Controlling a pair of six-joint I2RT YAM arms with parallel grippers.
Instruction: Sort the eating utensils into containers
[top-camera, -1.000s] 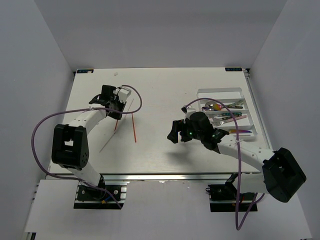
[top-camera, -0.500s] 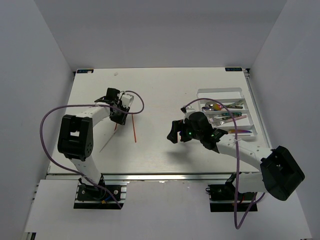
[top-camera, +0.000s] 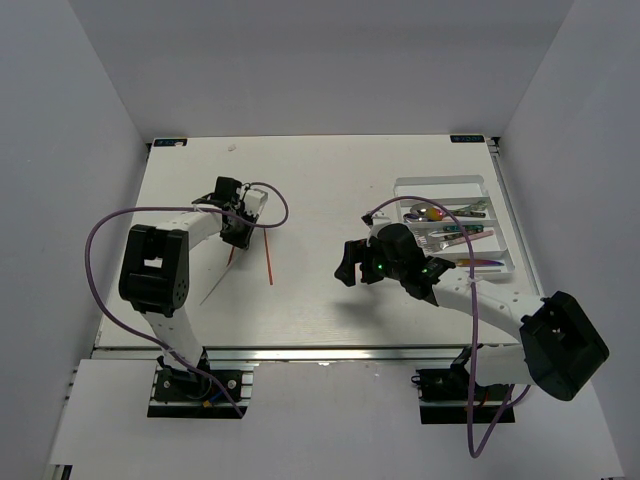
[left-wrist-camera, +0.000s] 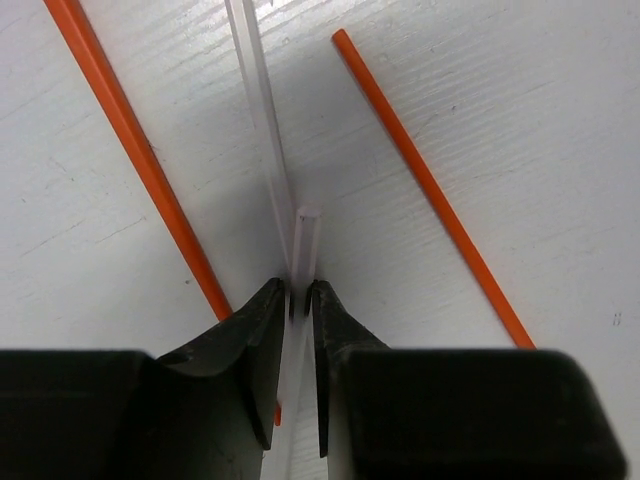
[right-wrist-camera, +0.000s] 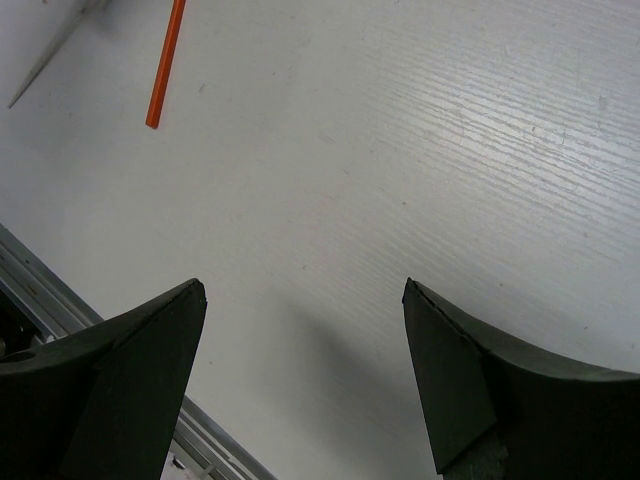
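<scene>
My left gripper (left-wrist-camera: 297, 288) is down on the table at the left (top-camera: 236, 230), with its jaws shut on a white chopstick (left-wrist-camera: 306, 235) near its end. A second white chopstick (left-wrist-camera: 258, 110) runs away from the jaws and touches it. Two red-orange chopsticks lie flat on either side, one to the left (left-wrist-camera: 140, 165) and one to the right (left-wrist-camera: 430, 185). In the top view two red-orange chopsticks (top-camera: 268, 258) and a white one (top-camera: 214, 286) show. My right gripper (right-wrist-camera: 305, 290) is open and empty above the table's middle (top-camera: 350, 268). The white cutlery tray (top-camera: 440, 181) holds several utensils.
The table's front edge with its metal rail (right-wrist-camera: 60, 315) shows just below my right gripper. A red-orange chopstick end (right-wrist-camera: 165, 65) lies beyond the right gripper. The purple cable (top-camera: 275, 200) loops by my left wrist.
My left gripper has moved a little right and down onto the chopsticks over the last second, with the arm's elbow shifting too. The right arm has not moved.
</scene>
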